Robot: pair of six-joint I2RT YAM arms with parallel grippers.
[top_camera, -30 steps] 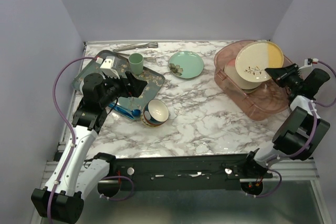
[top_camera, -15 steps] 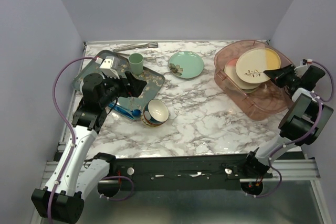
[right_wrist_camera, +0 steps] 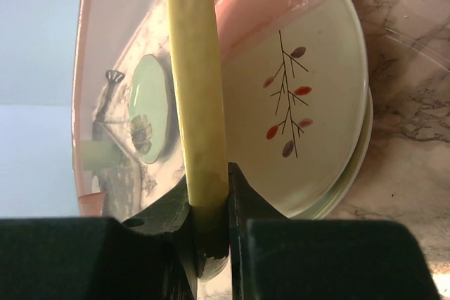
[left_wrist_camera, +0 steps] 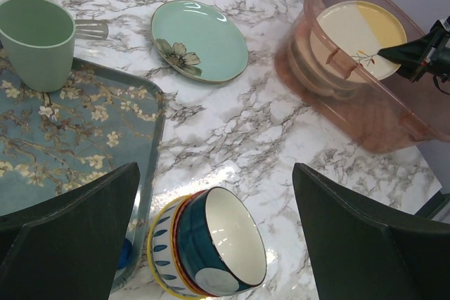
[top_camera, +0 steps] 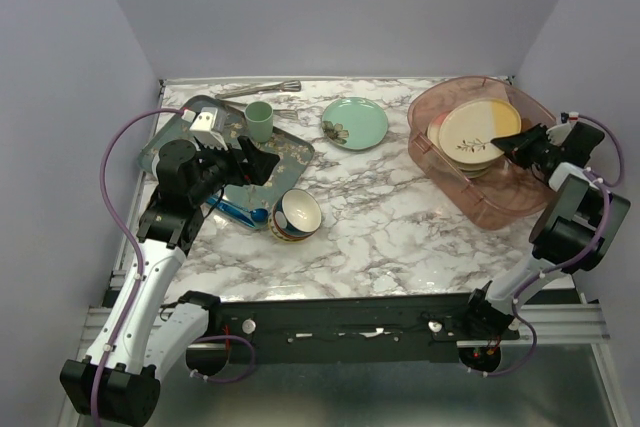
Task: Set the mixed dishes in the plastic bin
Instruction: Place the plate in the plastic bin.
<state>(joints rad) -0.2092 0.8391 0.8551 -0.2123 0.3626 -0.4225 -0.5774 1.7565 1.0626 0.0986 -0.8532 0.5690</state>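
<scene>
My right gripper (top_camera: 516, 141) is shut on the rim of the yellow-and-cream sprig plate (top_camera: 478, 131). The plate hangs low inside the plastic bin (top_camera: 476, 203), over a stack there. From the right wrist the held rim (right_wrist_camera: 197, 103) stands edge-on between the jaws of that gripper (right_wrist_camera: 211, 224). The pink-and-cream plate (right_wrist_camera: 302, 89) lies under it on a cream plate's rim (right_wrist_camera: 360, 163). The mint green plate (top_camera: 354, 122) lies at the back centre of the table. The blue-yellow bowl (left_wrist_camera: 211, 251) rests tilted on the marble below my open left gripper (left_wrist_camera: 214, 191), untouched.
A dark-green floral tray (top_camera: 290, 150) at the left holds a green cup (top_camera: 259, 120). A blue spoon (top_camera: 240, 212) lies at the tray's near edge. Metal tongs (top_camera: 262, 90) lie along the back wall. The left arm hovers over the tray.
The right gripper has lowered the yellow-and-cream plate from a raised tilt above the bin's rim to almost flat over the stack inside. The left arm has not moved.
</scene>
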